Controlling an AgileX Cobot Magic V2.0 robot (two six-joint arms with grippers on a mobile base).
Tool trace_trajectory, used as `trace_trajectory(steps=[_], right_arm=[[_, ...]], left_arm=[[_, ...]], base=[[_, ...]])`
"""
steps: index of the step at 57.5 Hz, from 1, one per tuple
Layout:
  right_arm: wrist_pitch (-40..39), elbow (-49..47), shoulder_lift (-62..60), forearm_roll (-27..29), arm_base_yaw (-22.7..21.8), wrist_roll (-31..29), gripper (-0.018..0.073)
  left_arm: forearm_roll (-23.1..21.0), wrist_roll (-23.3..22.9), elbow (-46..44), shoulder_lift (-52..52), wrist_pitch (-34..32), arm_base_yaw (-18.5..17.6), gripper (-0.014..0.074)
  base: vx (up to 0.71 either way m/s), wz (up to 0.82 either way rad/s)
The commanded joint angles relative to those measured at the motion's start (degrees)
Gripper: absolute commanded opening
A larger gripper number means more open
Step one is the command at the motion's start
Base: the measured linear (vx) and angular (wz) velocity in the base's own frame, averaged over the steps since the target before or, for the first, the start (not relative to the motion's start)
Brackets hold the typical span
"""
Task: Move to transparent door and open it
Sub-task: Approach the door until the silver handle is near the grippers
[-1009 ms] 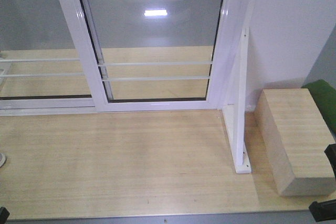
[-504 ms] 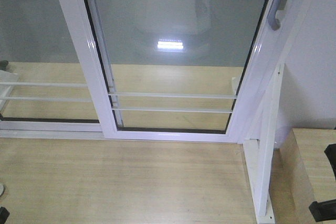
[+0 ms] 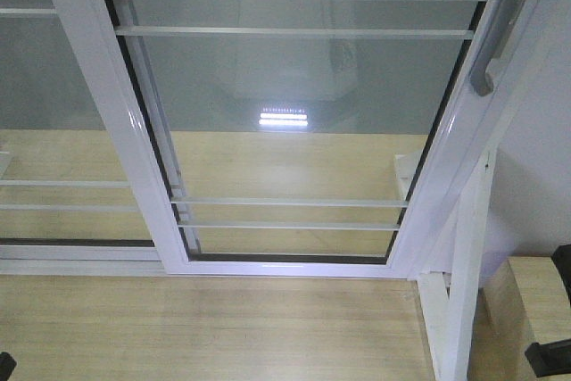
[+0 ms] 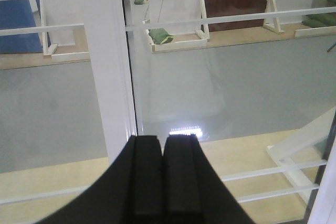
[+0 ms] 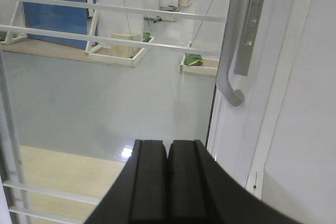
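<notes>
The transparent door (image 3: 294,86) is a clear glass panel in a white frame with thin white bars, filling the middle of the front view. Its curved grey handle (image 3: 496,42) sits on the right stile and also shows in the right wrist view (image 5: 232,40). My right gripper (image 5: 168,142) is shut and empty, below and left of the handle, apart from it. My left gripper (image 4: 163,137) is shut and empty, facing the door's left stile (image 4: 107,61). Neither gripper touches the door.
A second white-framed glass panel (image 3: 53,104) without a handle overlaps on the left. A white support bracket (image 3: 464,292) and a wooden block (image 3: 535,301) stand at the lower right beside a white wall (image 3: 544,167). The wooden floor (image 3: 214,327) lies in front.
The door has grown larger and shifted down in the front view as the base moved closer. The handle now shows further down the right stile. The wooden block has slid mostly out of view.
</notes>
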Motion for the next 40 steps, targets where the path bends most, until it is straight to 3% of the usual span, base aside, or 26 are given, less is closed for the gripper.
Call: trace_trajectory(steps=[1,40], right_arm=[[-4.6,0.7,-0.8,0.0,-0.3,-0.1,0.0],[-4.6,0.7,-0.4,0.0,-0.4,-0.1,0.0]], left_arm=[[0.1,-0.5,1.7,-0.7,-4.4,-0.3,-0.0006],[0.1,-0.5,1.7,-0.2,-4.2,-0.3,-0.0006]], base=[[0.16,-0.05],[0.05,-0.02]])
